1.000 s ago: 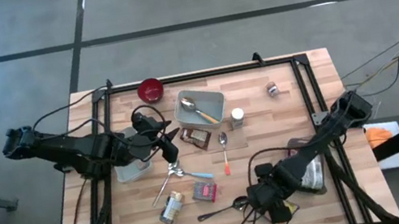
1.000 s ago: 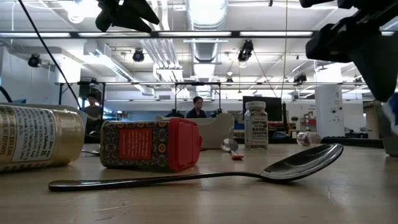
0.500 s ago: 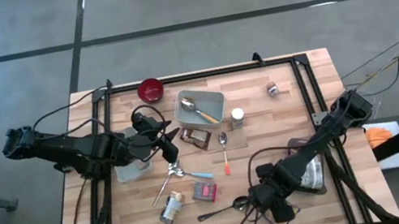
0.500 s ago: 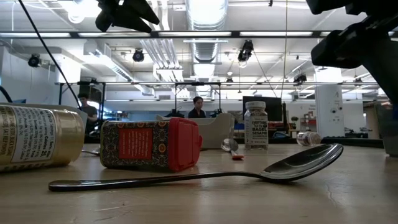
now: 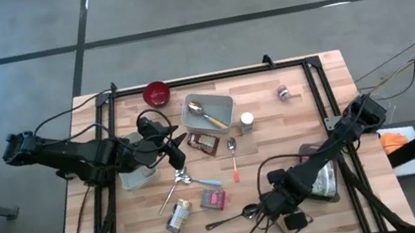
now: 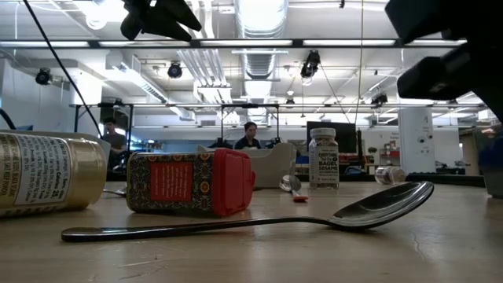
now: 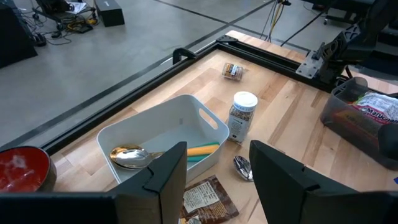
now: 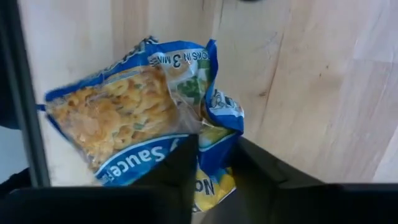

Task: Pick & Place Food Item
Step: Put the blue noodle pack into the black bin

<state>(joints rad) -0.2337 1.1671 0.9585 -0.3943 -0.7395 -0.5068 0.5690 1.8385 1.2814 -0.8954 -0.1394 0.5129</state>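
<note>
right gripper pinches pasta bag at its far edge

table [image 5: 331,86] holds a white bin [image 5: 209,114] far of centre. the right gripper [image 8: 211,155], near right, has its jaws narrowed on the pasta bag [image 8: 134,115]. the left gripper [image 7: 217,171], jaws apart and empty, hovers left of the bin.

Dark jointed arms, black cables

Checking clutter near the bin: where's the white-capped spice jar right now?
High view: the white-capped jar stands right beside the white bin, on its right, above the orange-handled spoon.
</note>
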